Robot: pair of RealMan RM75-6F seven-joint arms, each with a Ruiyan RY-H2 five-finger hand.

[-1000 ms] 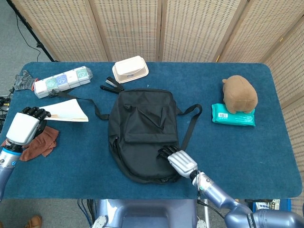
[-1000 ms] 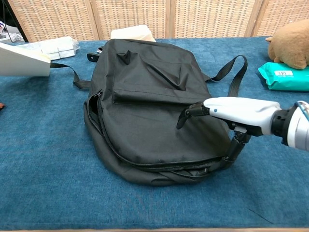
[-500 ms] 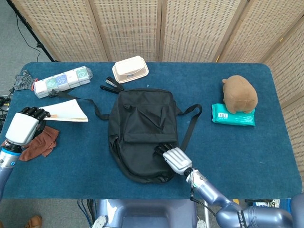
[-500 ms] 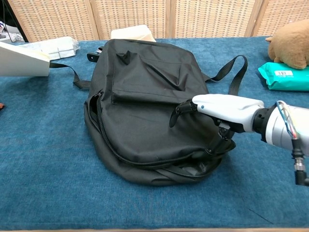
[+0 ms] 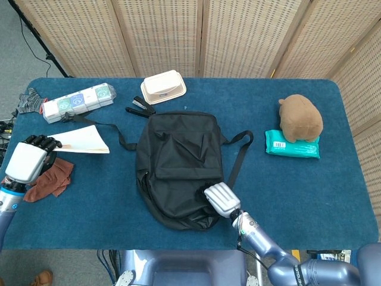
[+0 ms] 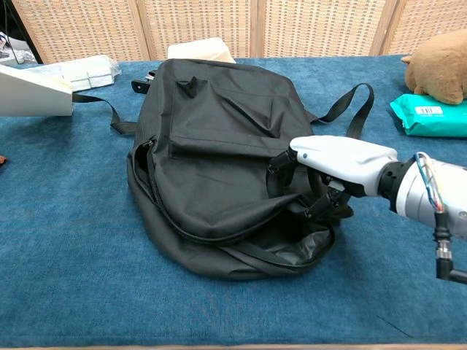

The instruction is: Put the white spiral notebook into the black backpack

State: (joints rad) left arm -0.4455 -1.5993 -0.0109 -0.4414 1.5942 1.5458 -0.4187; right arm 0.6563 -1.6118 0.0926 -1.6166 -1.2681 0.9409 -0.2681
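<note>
Right hand (image 6: 332,171) pinches the black fabric backpack's (image 6: 219,138) upper flap, lifting its zippered mouth ajar.
Left hand (image 5: 27,159), fingers curled on the white spiral notebook (image 5: 83,139), holds it above the blue table (image 5: 297,190); if the thin fabric slips, the mouth likely collapses before insertion.

- I see a table (image 5: 333,196) w/ blue cloth top.
- Woven folding screen (image 5: 238,36) behind it, beige panels.
- Grey floor (image 5: 18,53) at left, black cable (image 5: 37,44) across it.
</note>
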